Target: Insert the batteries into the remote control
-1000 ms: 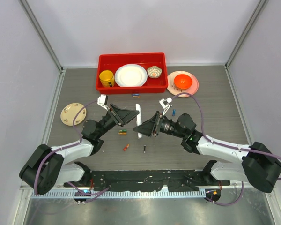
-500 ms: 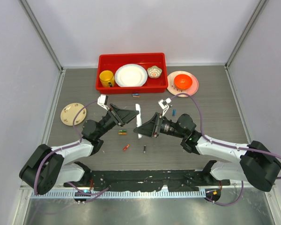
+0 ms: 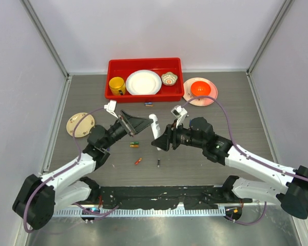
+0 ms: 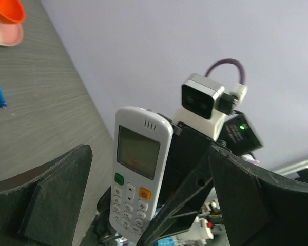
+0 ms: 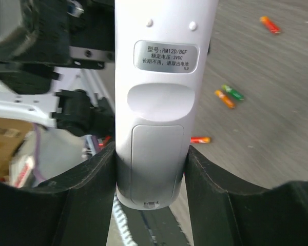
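White plastic remote control (image 3: pixel 155 124) held upright in the air above the middle of the bench (image 3: pixel 236 113), between two black robot arms. The right gripper (image 3: pixel 158 142) clamps the remote's lower end, one finger pressed on each long side. The left gripper (image 3: pixel 142 125) stands wide open, its fingers (image 4: pixel 56 200) spread and touching nothing; the remote sits just beyond them. The screen and buttons face the left arm. The back faces the right wrist camera, where the battery cover (image 5: pixel 157 163) appears closed under a printed label.

The batteries (image 3: pixel 134 145) lie loose on the bench. A green and orange pair and a red one lie left of the middle, and a black one (image 3: pixel 158 163) lies nearer the near edge. A blue one (image 3: pixel 190 122) lies to the right, and another lies by the red tray (image 3: pixel 113 65) at the far edge.

The step seems to be steadying the remote in one gripper so the other can open its back. To do it well, the right gripper likely needs a firm hold on the sides only, since its fingers sit alongside the cover and could pin it shut. The left gripper would probably need to come round to the back face. The slim, smooth body may twist if pushed off-centre.
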{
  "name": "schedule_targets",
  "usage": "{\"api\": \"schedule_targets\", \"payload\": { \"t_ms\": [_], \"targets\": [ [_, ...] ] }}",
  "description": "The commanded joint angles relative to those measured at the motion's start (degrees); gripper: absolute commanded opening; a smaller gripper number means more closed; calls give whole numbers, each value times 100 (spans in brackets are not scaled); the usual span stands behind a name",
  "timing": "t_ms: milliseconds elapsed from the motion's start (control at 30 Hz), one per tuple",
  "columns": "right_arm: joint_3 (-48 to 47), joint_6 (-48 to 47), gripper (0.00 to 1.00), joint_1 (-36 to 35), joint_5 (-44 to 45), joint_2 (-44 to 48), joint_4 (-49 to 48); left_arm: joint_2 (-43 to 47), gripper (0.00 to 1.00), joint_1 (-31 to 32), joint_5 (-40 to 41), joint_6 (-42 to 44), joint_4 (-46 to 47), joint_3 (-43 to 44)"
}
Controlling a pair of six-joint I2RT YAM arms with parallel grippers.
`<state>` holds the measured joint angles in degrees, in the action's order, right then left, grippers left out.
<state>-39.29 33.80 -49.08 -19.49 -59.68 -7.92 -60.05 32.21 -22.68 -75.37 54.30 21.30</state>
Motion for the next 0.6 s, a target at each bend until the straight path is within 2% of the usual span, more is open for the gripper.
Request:
{"api": "schedule_targets", "payload": {
  "t_ms": [0, 67, 167, 333, 567],
  "targets": [
    [-684, -1358, 1, -259, 1182, -16, 2037, 327, 100, 57, 307, 1285, -2527, 883],
    [-1001, -1542, 1, -417, 1612, -140, 2364, 319, 100, 180, 500, 1621, -3412, 1262],
    [-1388, -1728, 1, -637, 2334, -404, 2865, 284, 100, 593, 1290, 2122, -4180, 1631],
    [-1599, -1649, 1, -796, 2800, -527, 3051, 29, 100, 980, 1915, 2220, -4358, 1781],
    [-1696, -1517, 1, -928, 3144, -606, 3148, -147, 84, 1332, 2373, 2413, -4640, 1904]
  ]
}}
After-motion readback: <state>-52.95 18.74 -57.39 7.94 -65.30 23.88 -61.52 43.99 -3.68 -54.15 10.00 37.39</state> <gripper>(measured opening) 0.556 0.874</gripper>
